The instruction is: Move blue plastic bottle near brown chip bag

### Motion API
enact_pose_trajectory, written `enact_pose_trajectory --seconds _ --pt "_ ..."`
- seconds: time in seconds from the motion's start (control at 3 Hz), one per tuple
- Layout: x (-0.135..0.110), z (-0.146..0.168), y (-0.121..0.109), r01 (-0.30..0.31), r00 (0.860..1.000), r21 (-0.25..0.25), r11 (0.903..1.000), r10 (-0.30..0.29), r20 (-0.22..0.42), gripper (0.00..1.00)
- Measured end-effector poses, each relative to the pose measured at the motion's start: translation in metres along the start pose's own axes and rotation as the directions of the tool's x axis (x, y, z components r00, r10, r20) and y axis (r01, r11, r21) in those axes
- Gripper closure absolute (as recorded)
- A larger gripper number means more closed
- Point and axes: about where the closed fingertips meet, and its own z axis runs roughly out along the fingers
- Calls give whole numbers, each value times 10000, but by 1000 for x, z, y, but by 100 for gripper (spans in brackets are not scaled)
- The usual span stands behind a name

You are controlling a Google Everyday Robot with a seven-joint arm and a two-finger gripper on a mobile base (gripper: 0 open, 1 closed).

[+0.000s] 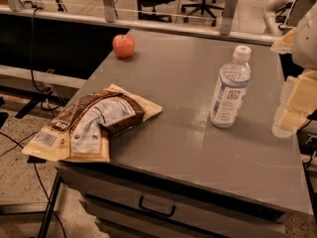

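Observation:
The blue plastic bottle [230,89] stands upright on the right part of the grey table [173,83], with its white cap on top and a small dark square on its label. The brown chip bag [91,125] lies flat at the table's front left corner, partly hanging over the left edge, label panel and barcode facing up. My gripper [291,108] is at the right edge of the view, just right of the bottle at about its height and apart from it. Bottle and bag are far apart.
A red apple [123,45] sits at the table's back left corner. A drawer with a dark handle [157,207] is under the front edge. A rail with posts [228,13] runs behind the table, with office chairs beyond it. Cables lie on the floor at the left.

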Motion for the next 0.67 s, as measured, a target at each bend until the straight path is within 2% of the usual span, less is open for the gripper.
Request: enact_pose_trajectory --seconds 0.33,0.67 --pt "0 0 0 0 10000 2 10000 0 1 0" --pt "-2 1 -14 -108 9977 -36 9999 110 674 0"
